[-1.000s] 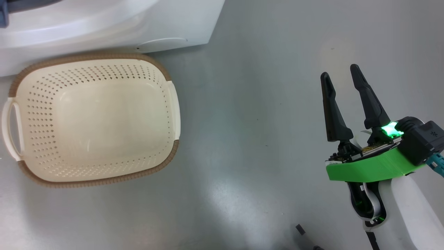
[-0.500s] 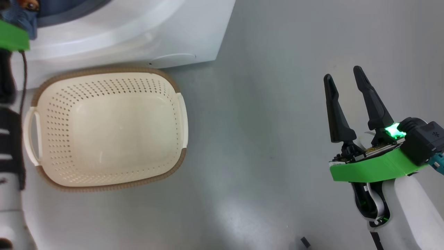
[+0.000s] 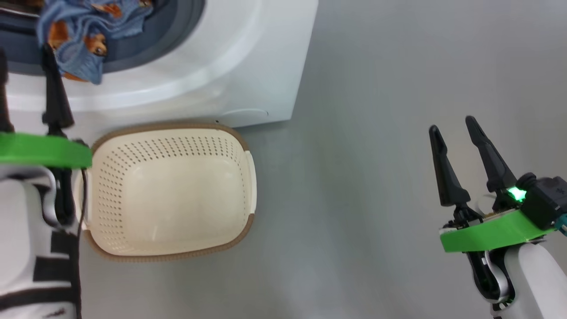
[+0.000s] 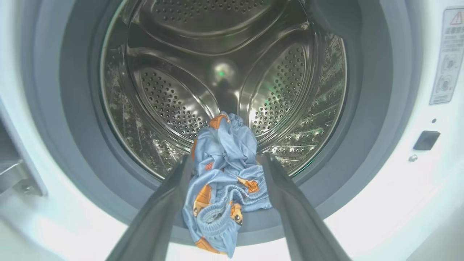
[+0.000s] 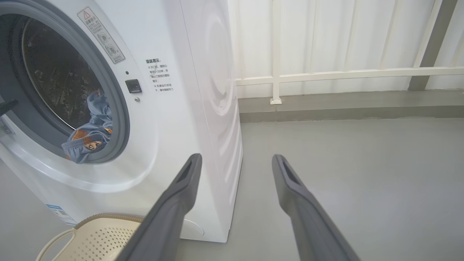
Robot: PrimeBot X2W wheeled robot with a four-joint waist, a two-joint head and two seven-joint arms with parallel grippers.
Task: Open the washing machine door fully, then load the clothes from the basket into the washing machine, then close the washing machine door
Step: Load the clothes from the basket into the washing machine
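Steel drum [image 4: 217, 54], blue clothes [image 4: 224, 181] spilling over its rubber ring [image 4: 72, 127].
My left gripper [image 4: 226, 158] and right gripper [image 3: 451, 123] gape, holding nothing; the cream basket [image 3: 170, 128] shows its bare floor.

Smooth grey floor [image 5: 344, 174], faintly glossy under soft, even light. Behind, white vertically ribbed panel wall [image 5: 326, 36] crossed by a white horizontal rail [image 5: 344, 74], with a grey skirting band [image 5: 344, 108] along its foot. Dark grey slanted post [image 5: 426, 47] at far right.
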